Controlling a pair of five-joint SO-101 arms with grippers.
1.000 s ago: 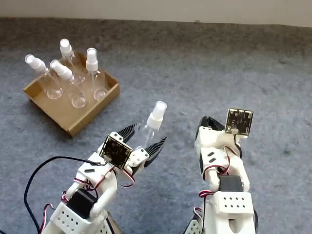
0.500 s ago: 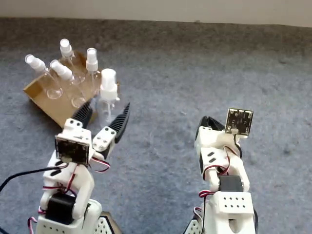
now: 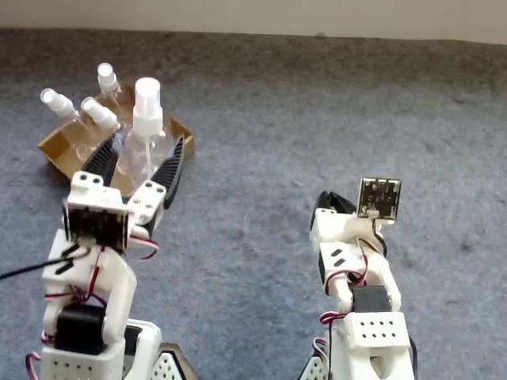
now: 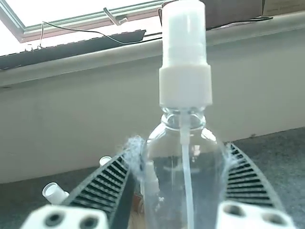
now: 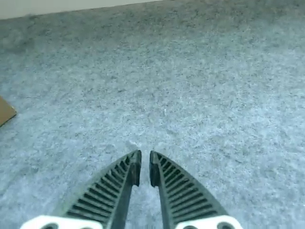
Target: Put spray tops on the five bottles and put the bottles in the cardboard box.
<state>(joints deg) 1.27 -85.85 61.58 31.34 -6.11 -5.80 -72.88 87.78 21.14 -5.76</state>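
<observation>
My left gripper (image 3: pixel 142 158) is shut on a clear bottle (image 3: pixel 145 138) with a white spray top (image 3: pixel 147 99), holding it upright above the cardboard box (image 3: pixel 49 148). The left wrist view shows that bottle (image 4: pixel 183 162) between the black fingers, its spray top (image 4: pixel 185 62) standing above them. Four capped bottles (image 3: pixel 95 112) are in the box; the held bottle hides part of the box. My right gripper (image 3: pixel 329 199) rests low over the carpet, right of centre, and is shut (image 5: pixel 143 164) with nothing in it.
Grey carpet (image 3: pixel 317 119) covers the whole table area. A corner of the box (image 5: pixel 5 112) shows far off in the right wrist view. A black cable (image 3: pixel 24 271) trails from the camera on the left arm's wrist.
The left arm has swung left and lifted, carrying the capped bottle from the middle of the carpet to above the box. The right arm has shifted only slightly.
</observation>
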